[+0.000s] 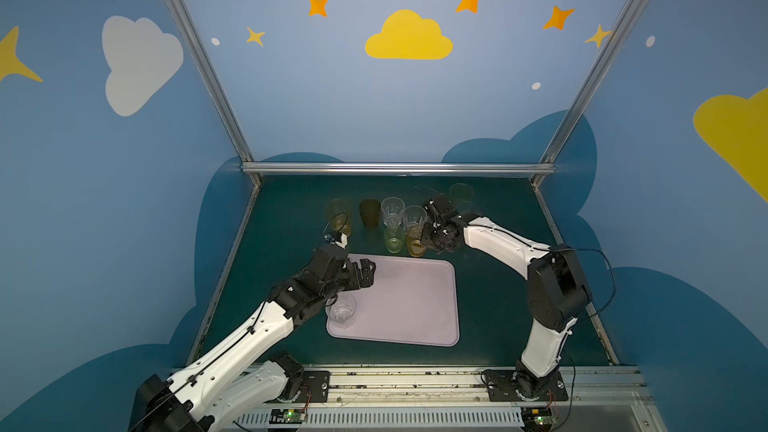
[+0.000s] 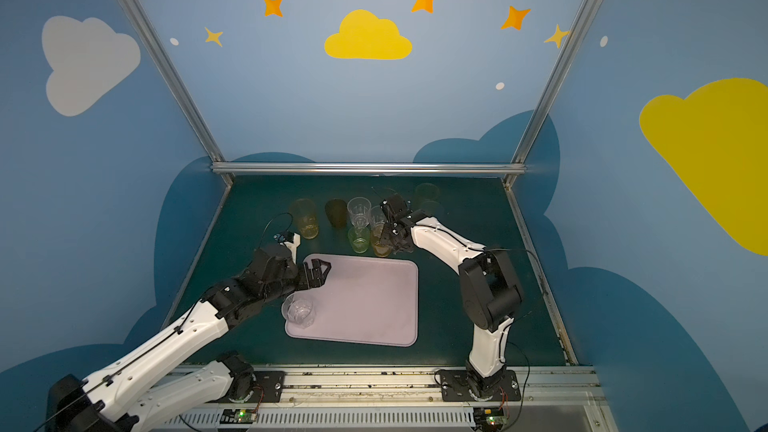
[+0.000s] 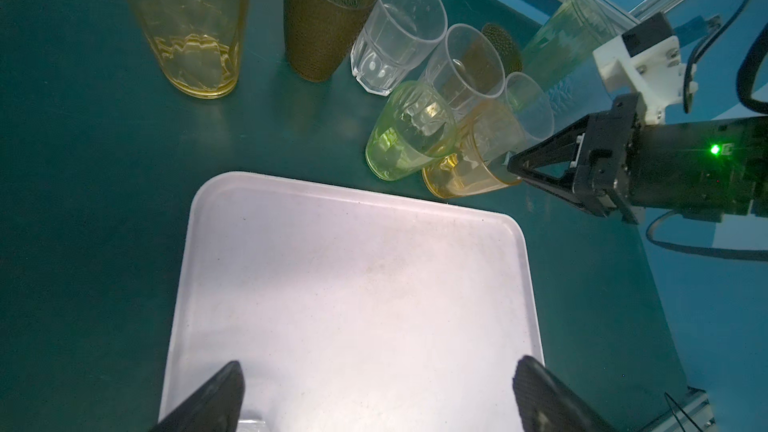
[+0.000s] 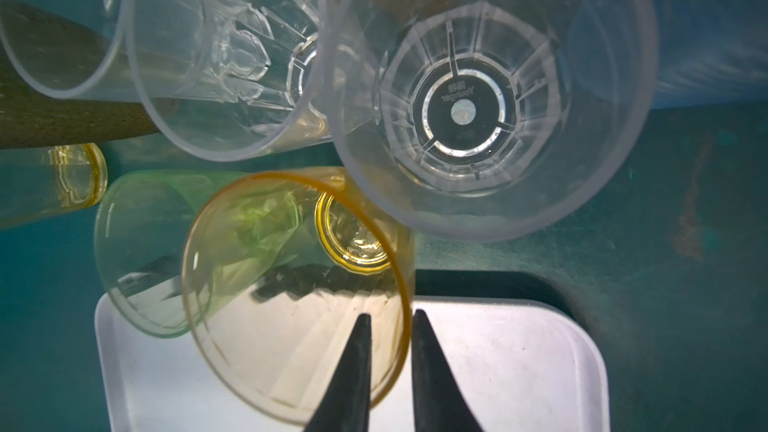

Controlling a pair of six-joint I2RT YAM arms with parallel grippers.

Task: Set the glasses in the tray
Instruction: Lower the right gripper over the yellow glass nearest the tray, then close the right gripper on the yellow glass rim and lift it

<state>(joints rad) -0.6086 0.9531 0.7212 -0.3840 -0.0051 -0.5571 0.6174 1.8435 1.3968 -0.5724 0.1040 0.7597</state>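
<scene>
Your right end effector [image 4: 392, 314] is narrow, one finger inside the orange glass [image 4: 291, 317] and one outside its wall, but I cannot tell if it bites yet. Confirm the pinch, then lift straight up, because a green glass [image 4: 137, 243] and a clear glass [image 4: 478, 97] crowd it just beyond the fingers. The tray [image 4: 519, 351] starts just on the near side of them, mostly bare. Your left end effector [image 3: 380, 361] hangs wide over the tray's far side, with a tumbler [image 1: 341, 310] on its near side.

L arm: stretched low, left gripper [image 1: 370, 274] above tray [image 1: 415, 305] far-left corner, jaws wide apart | R arm: elbow high, right gripper [image 1: 424, 243] tipped down just past tray's far edge, fingers nearly together
</scene>
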